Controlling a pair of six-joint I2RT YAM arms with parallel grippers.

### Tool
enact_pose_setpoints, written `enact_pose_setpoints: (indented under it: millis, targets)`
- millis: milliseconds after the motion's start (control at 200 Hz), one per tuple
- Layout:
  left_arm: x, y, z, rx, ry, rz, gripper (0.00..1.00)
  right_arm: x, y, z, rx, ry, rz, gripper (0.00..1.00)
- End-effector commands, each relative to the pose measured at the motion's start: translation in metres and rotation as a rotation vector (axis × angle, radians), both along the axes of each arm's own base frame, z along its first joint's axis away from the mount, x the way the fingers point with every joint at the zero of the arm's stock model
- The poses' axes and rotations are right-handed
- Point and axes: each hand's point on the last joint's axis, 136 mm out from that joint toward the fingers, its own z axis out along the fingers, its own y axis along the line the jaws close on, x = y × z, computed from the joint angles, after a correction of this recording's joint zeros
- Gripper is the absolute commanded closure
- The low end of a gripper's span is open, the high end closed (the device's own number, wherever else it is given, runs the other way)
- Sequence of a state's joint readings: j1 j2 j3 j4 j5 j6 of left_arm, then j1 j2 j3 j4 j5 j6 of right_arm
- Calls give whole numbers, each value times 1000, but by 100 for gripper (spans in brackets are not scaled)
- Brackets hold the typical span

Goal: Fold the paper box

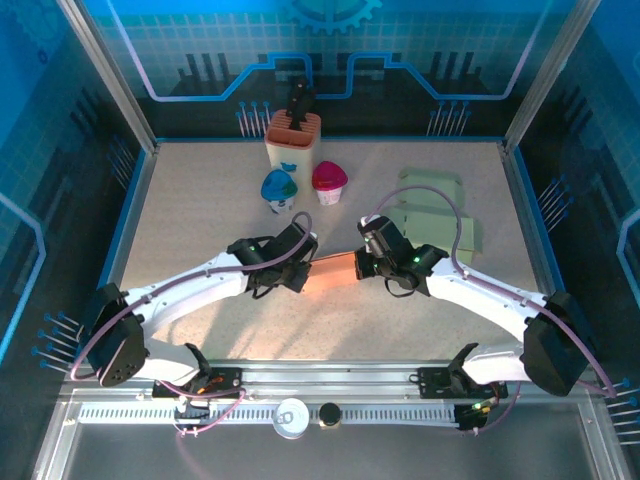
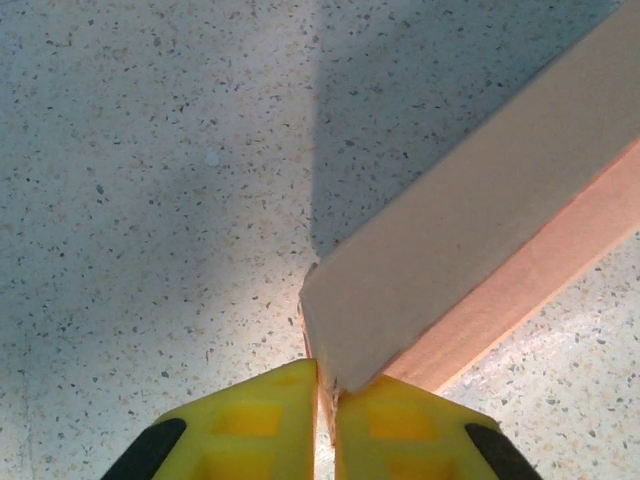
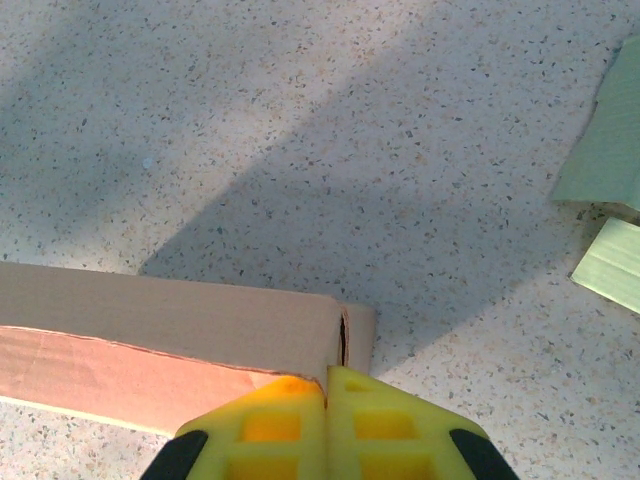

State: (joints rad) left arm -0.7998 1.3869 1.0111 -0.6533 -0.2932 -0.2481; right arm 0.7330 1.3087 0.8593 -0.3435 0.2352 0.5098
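Observation:
The paper box [image 1: 335,272] is a long, salmon-coloured cardboard piece, spanning the gap between both grippers at the table's middle. My left gripper [image 1: 306,268] is at its left end. In the left wrist view the yellow fingers [image 2: 250,430] are slightly apart around a thin wall at the corner of the box [image 2: 470,230], so that gripper [image 2: 327,385] is not yet shut on it. My right gripper [image 1: 362,265] is at the box's right end. In the right wrist view its jaws [image 3: 326,385] are pressed together on the end edge of the box [image 3: 170,320], beside a small end flap [image 3: 360,335].
At the back stand an orange holder [image 1: 293,135] with dark tools, a blue lidded cup [image 1: 279,187] and a pink one [image 1: 329,178]. Flat green cardboard pieces [image 1: 435,215] lie at the right, also seen as green cardboard [image 3: 610,170]. A small round tin [image 1: 291,417] sits on the front rail.

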Motion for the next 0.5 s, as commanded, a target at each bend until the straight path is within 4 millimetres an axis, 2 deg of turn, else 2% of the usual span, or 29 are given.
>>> enact_pose_setpoints:
  millis: [0,90,185,265,495]
  targets:
    - [6,-7,10,-24,-25,23,91,-7,-2,-2,-20,30,-7,100]
    - [6,-9,13,-44,-12,39,90,-9,-3,-3,-26,36,-11,100]
    - [4,-14,15,-83,8,62,80,-10,-2,-5,-30,39,-12,100]
    - [4,-16,15,-96,16,70,78,-10,-1,-5,-34,37,-16,100]
    - [4,-13,12,-72,17,62,82,-10,-2,-5,-35,36,-22,100]
